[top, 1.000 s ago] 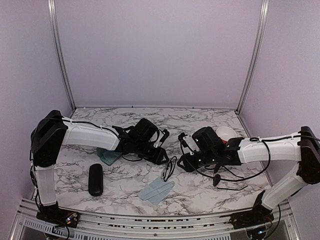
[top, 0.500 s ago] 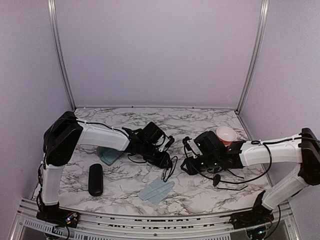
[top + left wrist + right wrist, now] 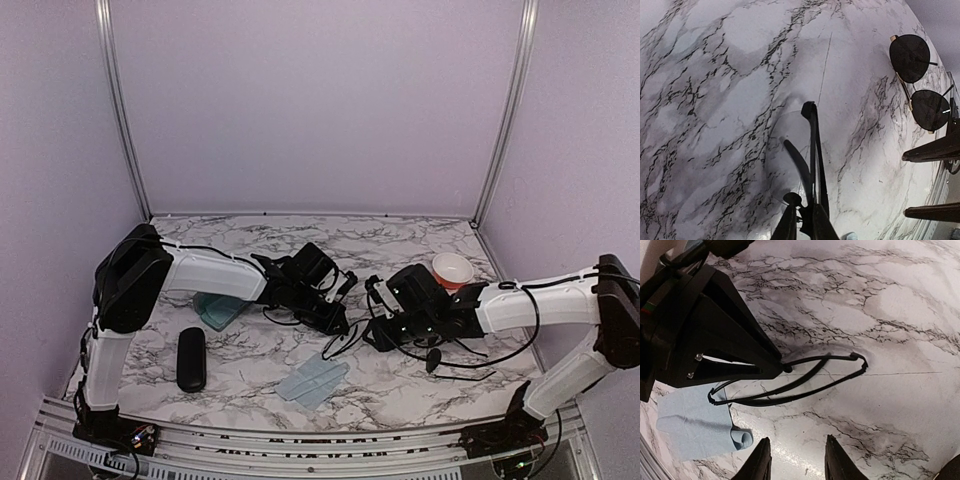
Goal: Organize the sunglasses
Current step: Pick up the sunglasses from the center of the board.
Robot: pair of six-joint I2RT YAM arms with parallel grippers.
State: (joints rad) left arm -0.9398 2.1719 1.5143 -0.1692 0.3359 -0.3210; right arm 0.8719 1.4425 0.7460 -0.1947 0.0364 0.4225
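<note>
Left fingers [image 3: 816,226]: clamped on held sunglasses [image 3: 813,150] at the frame.
Right fingers [image 3: 761,460]: parted, empty, near that pair.
Loose sunglasses [image 3: 910,57]: flat, toward the worktop [image 3: 250,360] near-right corner.
Held pair: mid-worktop, between both arms.
Change: left arm has closed on it and tipped it, narrowing the gap; a hand-over looks imminent.
Long axis: roughly near-left to far-right, crosswise before the right fingers, far end towards the right edge.
</note>
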